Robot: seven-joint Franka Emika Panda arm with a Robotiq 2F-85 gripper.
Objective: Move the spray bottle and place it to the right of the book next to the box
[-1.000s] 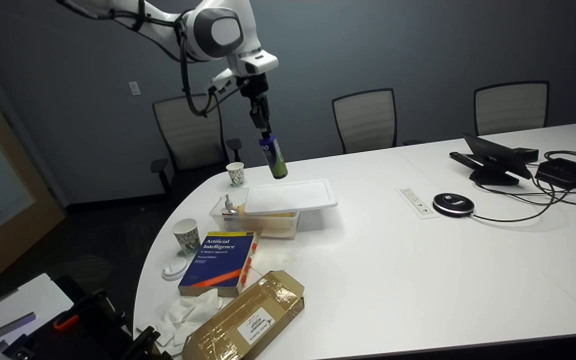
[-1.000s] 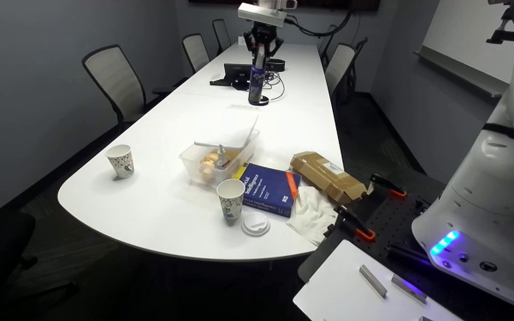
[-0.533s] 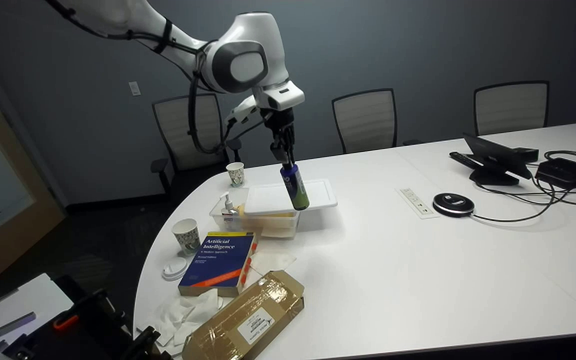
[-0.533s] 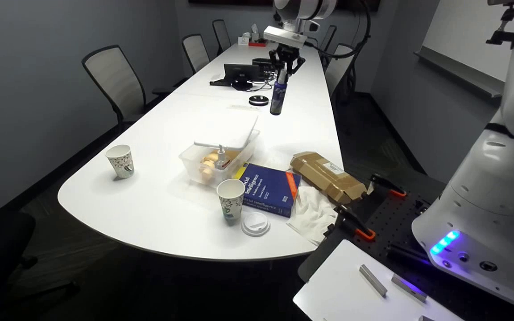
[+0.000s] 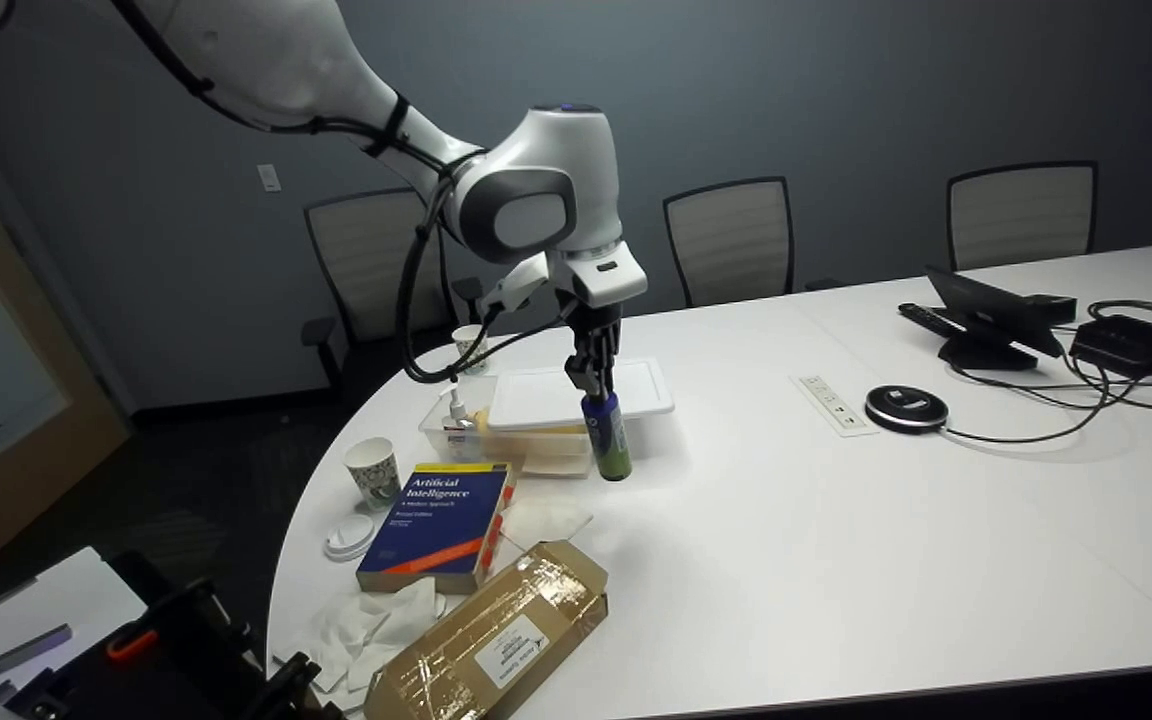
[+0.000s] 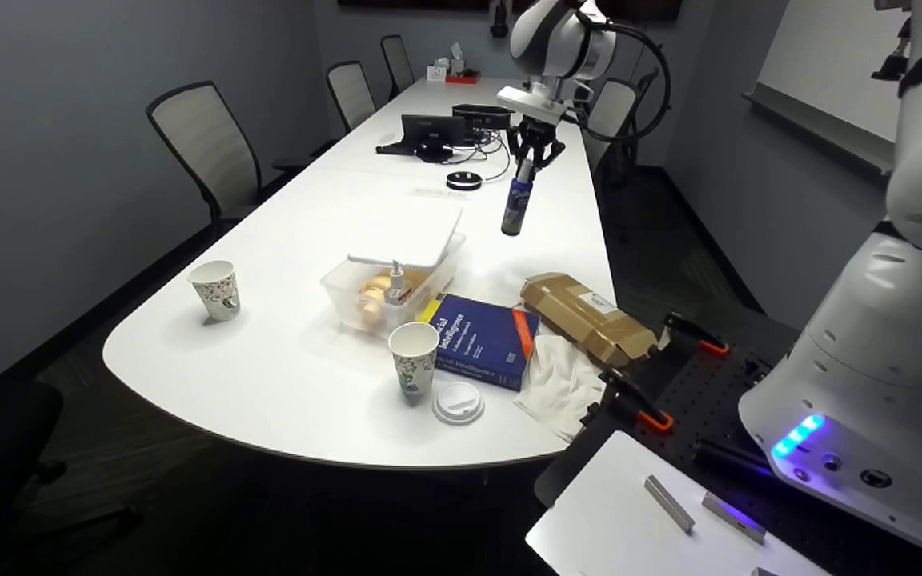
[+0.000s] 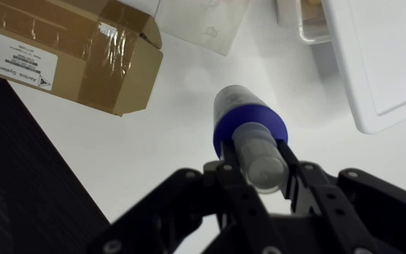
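The spray bottle, blue and green with a pale top, hangs slightly tilted above the table in both exterior views (image 5: 608,442) (image 6: 516,210). My gripper (image 5: 598,388) is shut around its pale top, and the wrist view shows a finger (image 7: 256,150) on each side of the neck. The dark blue book (image 5: 441,520) lies flat on the table, also seen in an exterior view (image 6: 481,340). It is out of the wrist view. The box, a clear container (image 6: 353,296) with a white lid (image 5: 566,395) resting askew on it, stands beside the book. The lid's corner shows in the wrist view (image 7: 389,53).
A brown cardboard carton (image 5: 506,635) lies near the book, also in the wrist view (image 7: 65,53). A thin napkin (image 5: 544,522) lies between book and bottle. Paper cups (image 5: 373,470) (image 6: 215,288), a cup lid (image 6: 458,402) and crumpled tissue (image 6: 561,384) are around the book.
My gripper, holding the bottle, has come down and to the right in both exterior views. The bottle has passed from beyond the white lid to beside its near edge. Nothing was let go.
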